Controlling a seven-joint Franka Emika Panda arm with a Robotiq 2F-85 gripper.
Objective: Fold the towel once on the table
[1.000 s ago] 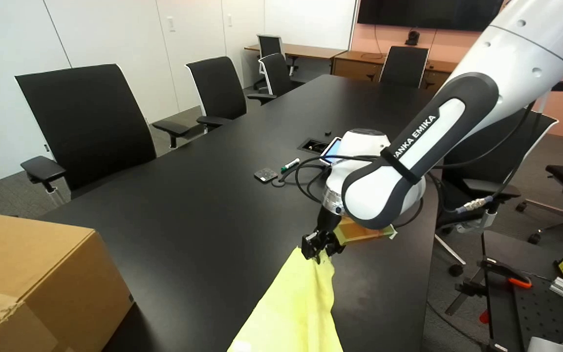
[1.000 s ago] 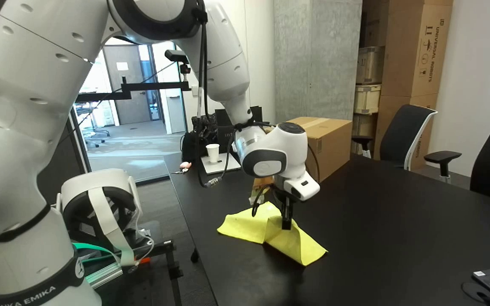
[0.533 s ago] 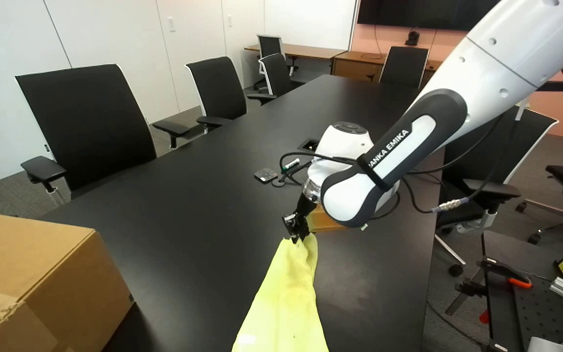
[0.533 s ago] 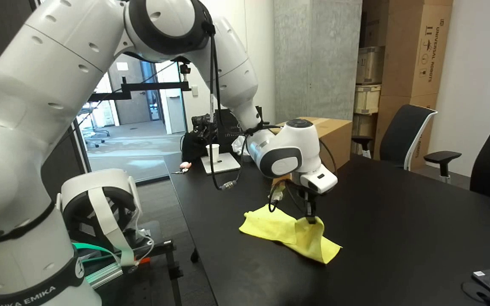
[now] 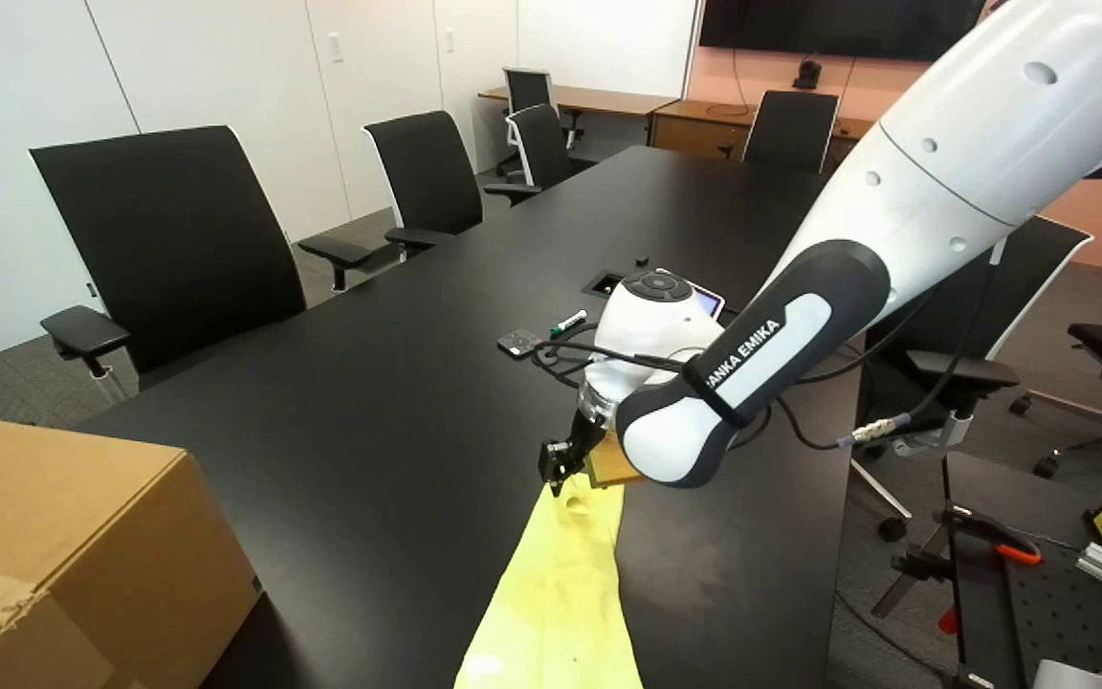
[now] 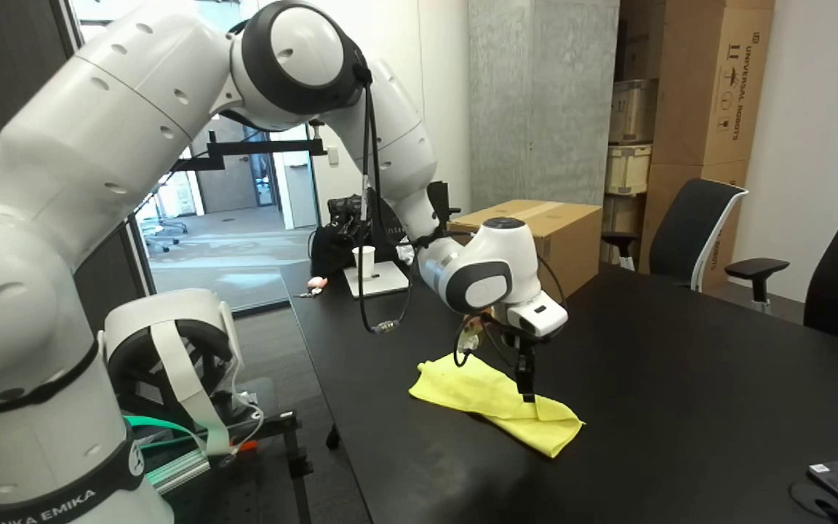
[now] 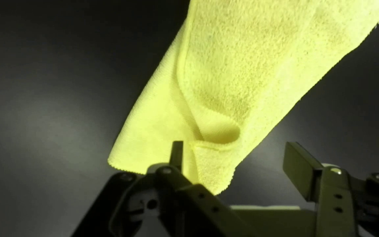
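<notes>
I see the yellow towel (image 6: 473, 387), long axis oblique to the conference table (image 6: 681, 407) edge; office chairs (image 6: 689, 236) alongside; gripper (image 7: 235, 161) jaws apart.

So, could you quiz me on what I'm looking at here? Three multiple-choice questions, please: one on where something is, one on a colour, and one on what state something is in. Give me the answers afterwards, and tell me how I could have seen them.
1. Where does the white cup stand?
A) On the cardboard box
B) On a flat pale slab
C) On an office chair

2. What colour is the towel?
A) Yellow
B) Blue
C) Red

3. What is the state of the gripper?
A) Shut on the towel
B) Shut on nothing
C) Open

Answers:
1: B, since an exterior view shows the cup's base on the slab.
2: A, since both exterior views and the wrist view show yellow cloth.
3: C, since in the wrist view the fingers stand wide apart.
</notes>
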